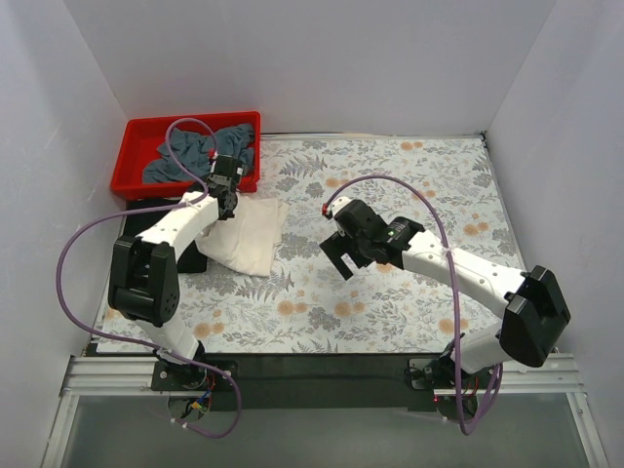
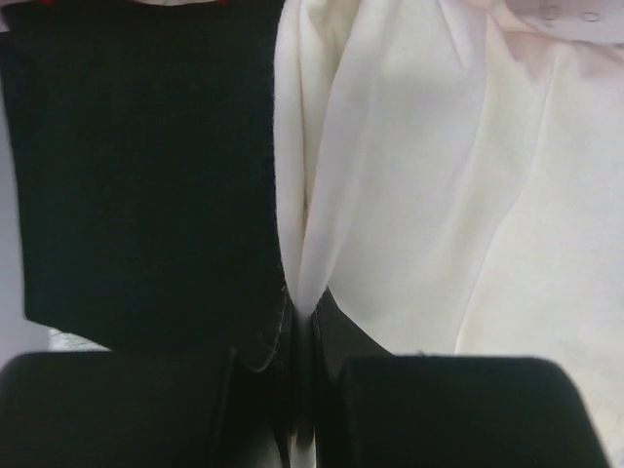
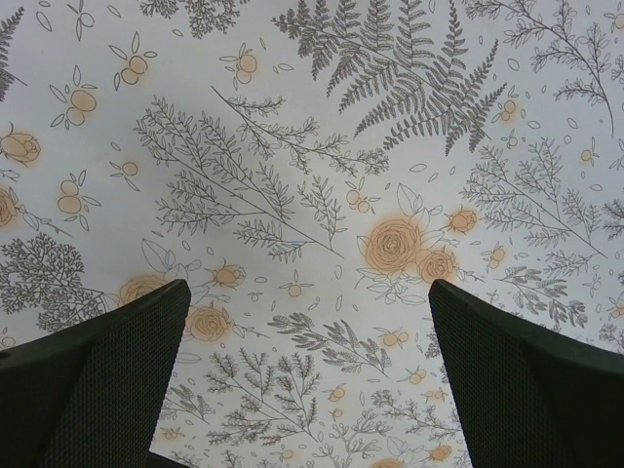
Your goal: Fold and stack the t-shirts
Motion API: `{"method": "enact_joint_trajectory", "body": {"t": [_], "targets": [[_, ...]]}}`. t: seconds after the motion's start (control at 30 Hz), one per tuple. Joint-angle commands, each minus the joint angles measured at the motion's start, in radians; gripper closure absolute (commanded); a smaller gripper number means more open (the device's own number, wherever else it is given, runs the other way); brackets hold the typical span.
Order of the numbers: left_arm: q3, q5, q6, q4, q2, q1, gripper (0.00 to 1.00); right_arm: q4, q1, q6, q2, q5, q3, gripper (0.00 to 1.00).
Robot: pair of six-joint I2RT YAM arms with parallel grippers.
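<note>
White-walled booth, floral tablecloth [image 1: 390, 283] across the table. Far left corner: red bin [image 1: 132, 156], grey-blue shirt [image 1: 190, 161] bunched inside. Just in front of the bin, at the left edge: black shirt [image 1: 156, 213], lying flat, partly hidden under the left arm. Right beside it, edges touching: cream shirt [image 1: 252, 234], rumpled and loosely doubled over, on the tablecloth. Left gripper [image 1: 226, 195] raised, holding up the cream shirt's far-left corner, close to the bin. From its wrist view: fingers [image 2: 458, 409] pinched tight on a raised fold of the cream fabric, black cloth immediately to the left of the pinch. Right gripper [image 1: 341, 255] mid-table, well apart from all three shirts, spread wide, gripping nothing. Only flower print between its fingers in its own wrist view.
</note>
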Motion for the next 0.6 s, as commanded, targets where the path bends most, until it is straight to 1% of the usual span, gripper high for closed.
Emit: {"method": "enact_joint_trajectory", "body": {"t": [0.0, 0.17, 0.27, 0.4, 0.57], "targets": [[0.026, -0.144, 0.091, 0.008, -0.078, 0.051, 1.0, 0.004, -0.006, -0.031, -0.053, -0.01, -0.001, 0.02], [0.031, -0.171, 0.137, 0.039, -0.1, 0.116, 1.0, 0.006, -0.017, -0.049, -0.071, -0.02, -0.013, 0.02], [0.021, -0.181, 0.177, 0.088, -0.113, 0.143, 1.0, 0.006, -0.02, -0.049, -0.086, -0.021, -0.013, 0.02], [0.035, -0.212, 0.215, 0.093, -0.127, 0.208, 1.0, 0.006, -0.021, -0.049, -0.106, -0.038, -0.014, 0.02], [0.043, -0.209, 0.247, 0.12, -0.157, 0.271, 1.0, 0.011, -0.023, -0.049, -0.122, -0.046, -0.038, 0.02]]}}
